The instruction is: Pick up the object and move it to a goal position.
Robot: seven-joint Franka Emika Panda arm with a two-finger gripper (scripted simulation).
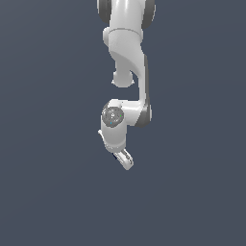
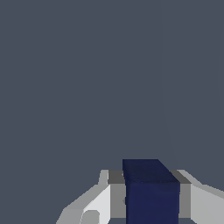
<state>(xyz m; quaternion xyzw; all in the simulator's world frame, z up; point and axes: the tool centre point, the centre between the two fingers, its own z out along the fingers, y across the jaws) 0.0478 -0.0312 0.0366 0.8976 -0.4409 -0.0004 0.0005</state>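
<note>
Our gripper (image 2: 151,197) is pinching the cube (image 2: 152,192): in the wrist view the dark navy block sits squarely between the two pale fingers (image 2: 98,203), with grey pads pressed to its sides. In the exterior view the gripper (image 1: 124,160) hangs at the tip of the white arm (image 1: 129,72), tilted toward the exterior view's right, and the cube shows there only as a dark sliver at the fingers, too small for us to read clearly.

Beyond the fingers there is only a flat grey field. We see no desk edge, no corner, no shadow under the cube, and no goal marker, so we cannot tell from these views whether the cube is lifted clear or sits on a surface.

The risks we judge from here:

- Slip: the cube is far smaller than the gripper, though the whole face of each pad looks to bear on it. A quick swing or jerk of the tilted wrist could rotate it out of the pinch.
- Early release: with no visible target, we could let go off the goal.
- Scraping: if a surface lies close below, a low sideways carry could drag the cube and shift it in the grasp.
</note>
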